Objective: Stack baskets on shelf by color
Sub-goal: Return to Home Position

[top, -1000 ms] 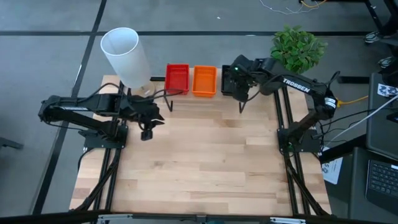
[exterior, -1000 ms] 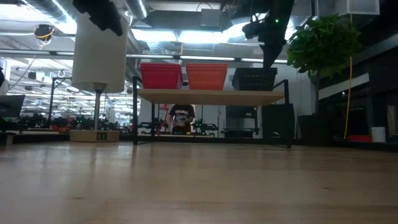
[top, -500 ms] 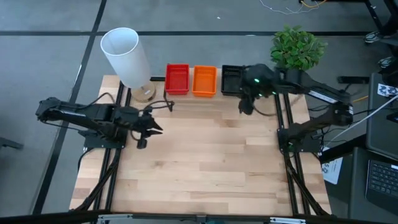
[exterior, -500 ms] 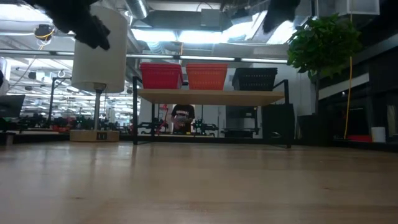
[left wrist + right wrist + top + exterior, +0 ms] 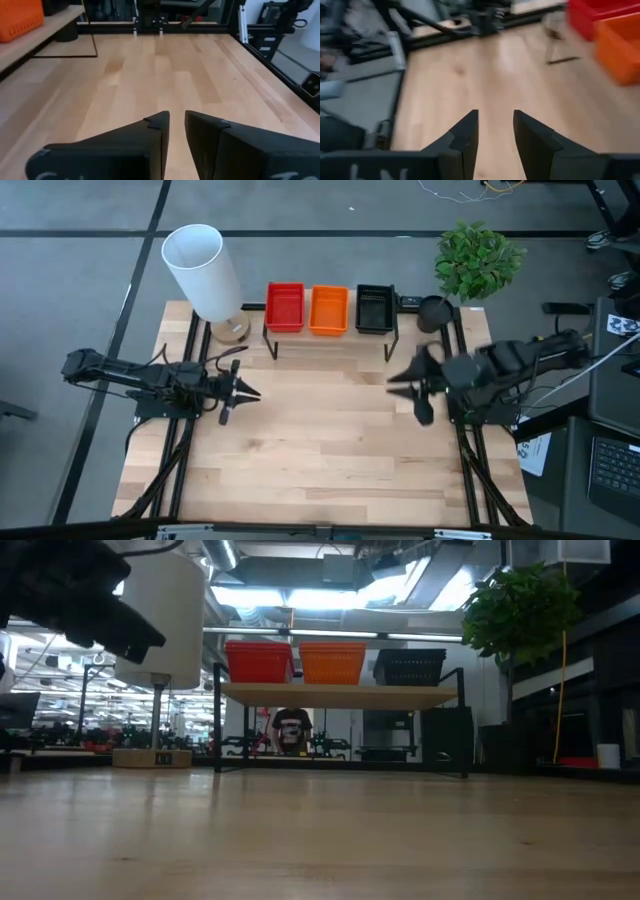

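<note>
Three stacks of baskets stand in a row on the shelf (image 5: 330, 337) at the table's far edge: red (image 5: 285, 307), orange (image 5: 329, 309) and black (image 5: 374, 308). The low view shows the red (image 5: 260, 662), orange (image 5: 332, 662) and black (image 5: 410, 667) stacks resting with their bottoms on the shelf's wooden top (image 5: 340, 695). My left gripper (image 5: 243, 392) hovers over the table's left part, fingers slightly apart (image 5: 176, 119), empty. My right gripper (image 5: 398, 377) hovers over the right part, open (image 5: 496, 117), empty, well clear of the shelf.
A lamp with a white cylindrical shade (image 5: 203, 270) stands at the far left corner beside the shelf. A potted plant (image 5: 478, 258) in a dark round pot is at the far right. The bare wooden tabletop (image 5: 320, 440) stretches between the arms and to the near edge.
My right gripper has drawn away from the black stack on the shelf, swinging toward the near and right edges, and has left the low view. My left gripper has moved a little toward the near edge and come lower. The baskets have stayed in place.
</note>
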### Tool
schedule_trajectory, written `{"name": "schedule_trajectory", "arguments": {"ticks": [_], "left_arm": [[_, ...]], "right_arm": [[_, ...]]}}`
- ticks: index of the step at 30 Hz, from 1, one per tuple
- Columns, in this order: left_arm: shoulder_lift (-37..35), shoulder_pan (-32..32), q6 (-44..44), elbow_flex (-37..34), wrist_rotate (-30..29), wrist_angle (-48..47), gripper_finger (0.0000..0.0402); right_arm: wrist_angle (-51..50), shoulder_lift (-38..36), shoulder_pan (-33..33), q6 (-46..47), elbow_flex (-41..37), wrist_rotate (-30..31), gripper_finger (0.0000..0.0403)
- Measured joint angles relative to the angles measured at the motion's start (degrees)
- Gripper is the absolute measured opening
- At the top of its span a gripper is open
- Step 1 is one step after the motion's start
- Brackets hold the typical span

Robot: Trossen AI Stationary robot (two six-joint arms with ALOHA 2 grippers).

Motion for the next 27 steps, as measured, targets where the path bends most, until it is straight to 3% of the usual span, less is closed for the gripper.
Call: {"name": "schedule_trajectory", "arguments": {"ticks": [6,10,15,20,23,27], "left_arm": [[-1.5,0.0,0.0,-3.2,0.8,2.2,0.0053],[-1.5,0.0,0.3,-7.2,4.8,11.6,0.0053],[-1.6,0.0,0.3,-8.1,4.6,13.5,0.0053],[-1.6,0.0,0.4,-8.1,1.7,13.2,0.0053],[-1.5,0.0,0.4,-8.1,1.5,13.1,0.0053],[-1.5,0.0,0.5,-8.1,1.5,13.1,0.0056]], "right_arm": [[22.3,-4.5,10.3,2.2,-17.3,5.3,0.0121],[36.4,-4.7,14.7,0.9,-27.5,11.6,0.0121],[53.7,-4.6,16.3,-0.8,-37.6,12.9,0.0121],[64.5,-4.7,16.2,-8.9,-44.7,12.9,0.0121],[68.8,-4.6,14.6,-12.3,-48.1,10.8,0.0121],[75.6,-4.6,9.1,-14.3,-52.0,-2.9,0.0121]]}}
